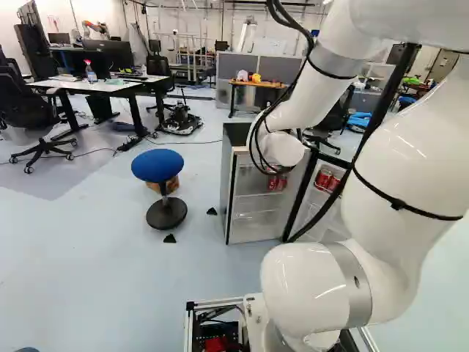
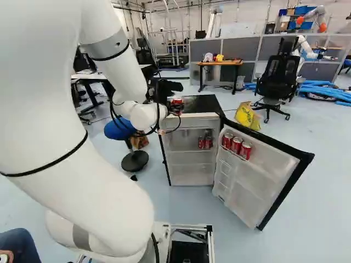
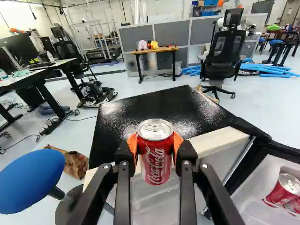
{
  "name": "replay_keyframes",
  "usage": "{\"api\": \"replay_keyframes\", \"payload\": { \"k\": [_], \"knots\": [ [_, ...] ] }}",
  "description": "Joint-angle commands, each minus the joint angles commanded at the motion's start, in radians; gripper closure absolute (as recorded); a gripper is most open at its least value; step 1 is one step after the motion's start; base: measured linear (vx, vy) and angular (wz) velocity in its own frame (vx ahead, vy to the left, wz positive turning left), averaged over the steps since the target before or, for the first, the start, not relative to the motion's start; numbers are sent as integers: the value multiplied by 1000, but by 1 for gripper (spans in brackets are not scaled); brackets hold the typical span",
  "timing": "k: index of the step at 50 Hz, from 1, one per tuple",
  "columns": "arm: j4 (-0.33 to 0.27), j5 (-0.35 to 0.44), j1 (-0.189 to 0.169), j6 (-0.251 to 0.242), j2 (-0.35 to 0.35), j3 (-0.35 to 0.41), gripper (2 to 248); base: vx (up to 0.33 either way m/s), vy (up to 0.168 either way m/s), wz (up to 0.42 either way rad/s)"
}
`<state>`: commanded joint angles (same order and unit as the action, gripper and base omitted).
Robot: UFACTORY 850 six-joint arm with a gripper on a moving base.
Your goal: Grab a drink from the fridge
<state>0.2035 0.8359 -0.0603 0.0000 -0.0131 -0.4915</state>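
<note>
Pinching a red can (image 3: 157, 157), the pincer (image 2: 176, 105) hangs near the fridge (image 2: 201, 103); door rack (image 2: 234, 154) and inner shelf (image 2: 185, 151) hold more cans (image 2: 236, 145).

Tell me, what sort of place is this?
Probably a robotics lab: another robot stands at the back, and there are a desk, a monitor and gray partition panels.

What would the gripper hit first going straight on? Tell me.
Leaving aside the can it holds, the gripper would probably meet the fridge first, at its black top or front edge; depth is unclear, so I can't say which.
</note>
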Motion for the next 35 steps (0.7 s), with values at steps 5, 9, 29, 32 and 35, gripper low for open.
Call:
{"api": "replay_keyframes", "payload": {
  "k": [5, 9, 29, 32, 35],
  "knots": [
    [0, -3, 5, 0, -9, -22, 154, 0, 0, 0],
    [0, -3, 9, 0, -17, -40, 154, 0, 0, 0],
    [0, -3, 26, 0, -80, -142, 154, 0, 0, 0],
    [0, -3, 28, 0, -95, -157, 154, 0, 0, 0],
    [0, -3, 31, 0, -109, -173, 154, 0, 0, 0]
  ]
}}
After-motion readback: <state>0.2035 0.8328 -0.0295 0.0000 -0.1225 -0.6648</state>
